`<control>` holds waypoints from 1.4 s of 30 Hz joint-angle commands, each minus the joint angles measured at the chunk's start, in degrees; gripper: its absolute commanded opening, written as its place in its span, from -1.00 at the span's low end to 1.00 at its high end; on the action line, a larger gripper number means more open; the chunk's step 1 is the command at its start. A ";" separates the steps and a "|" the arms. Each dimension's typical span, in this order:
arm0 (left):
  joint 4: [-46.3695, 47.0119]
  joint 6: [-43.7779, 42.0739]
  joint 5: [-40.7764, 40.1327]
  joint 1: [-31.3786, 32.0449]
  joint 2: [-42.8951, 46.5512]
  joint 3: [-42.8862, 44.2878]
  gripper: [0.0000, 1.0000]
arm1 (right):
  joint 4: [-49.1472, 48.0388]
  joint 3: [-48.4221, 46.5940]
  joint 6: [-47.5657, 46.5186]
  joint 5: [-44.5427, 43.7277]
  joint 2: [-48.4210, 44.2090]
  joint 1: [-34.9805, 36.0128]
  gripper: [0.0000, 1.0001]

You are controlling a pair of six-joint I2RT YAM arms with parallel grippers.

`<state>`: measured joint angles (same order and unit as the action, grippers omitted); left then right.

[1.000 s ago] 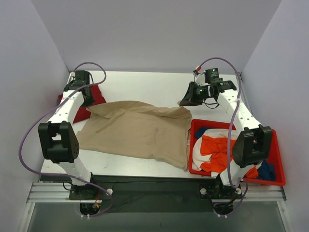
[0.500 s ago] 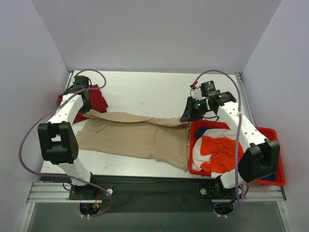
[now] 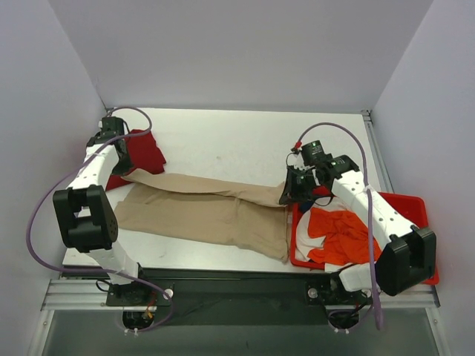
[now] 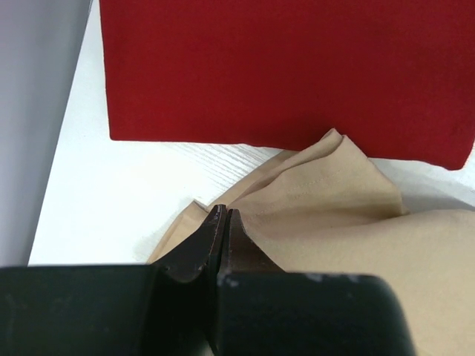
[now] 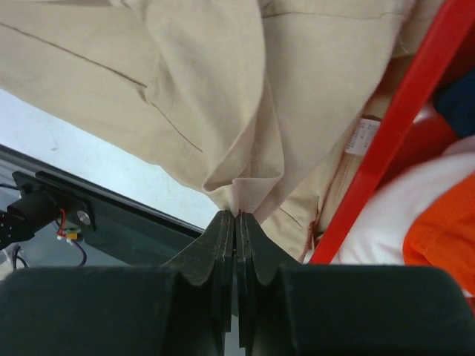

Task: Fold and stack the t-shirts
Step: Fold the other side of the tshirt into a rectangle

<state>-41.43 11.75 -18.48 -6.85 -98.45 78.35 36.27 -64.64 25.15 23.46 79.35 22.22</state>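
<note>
Near edge: beige t-shirt [image 3: 200, 219] lies flat on the bench [image 3: 223, 141], its near hem short of the front lip and its right end against the red bin [image 3: 407, 204]. The bin holds the orange t-shirt [image 3: 334, 222] and the white t-shirt [image 3: 304, 239]. A scrap of blue shows in the right wrist view.

Mid bench: right hand [image 3: 291, 191] is clenched on a gathered fold of the beige cloth, fingers pressed together with fabric between them (right wrist view), at the bin's far-left corner. Left hand [image 3: 125, 169] is likewise clenched on the shirt's left edge, cloth pinched at the tips (left wrist view).

Change over the last second: both hands have drawn the far edge toward the near side. The shirt was a broad sheet and is now a narrower band, upper layer lying over lower.

Far left: dark red t-shirt [image 3: 142, 152], folded, now almost fully uncovered, just beyond the beige corner.

Judgement: first lengthwise fold is nearly laid. The edge is not yet released, and the layers look uneven on the right.
</note>
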 commanded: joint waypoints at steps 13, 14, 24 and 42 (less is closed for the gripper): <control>3.64 1.87 5.29 -2.99 3.27 -2.67 -1.00 | 3.81 4.34 4.65 -5.80 -7.81 1.51 -1.00; 3.38 2.22 5.73 -3.34 3.10 -2.93 -1.00 | 3.89 4.78 4.65 -5.88 -7.72 1.86 -1.00; 1.79 4.51 6.97 -5.01 4.67 -7.68 -0.82 | 3.81 11.38 5.17 -9.31 -4.29 9.42 -1.00; 6.27 5.57 9.51 9.12 3.45 2.42 0.16 | 9.43 -0.30 7.99 -18.70 -5.09 11.36 0.29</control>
<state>-39.18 17.61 -10.48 -2.74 -93.76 76.29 42.52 -60.58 32.18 10.07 75.29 33.39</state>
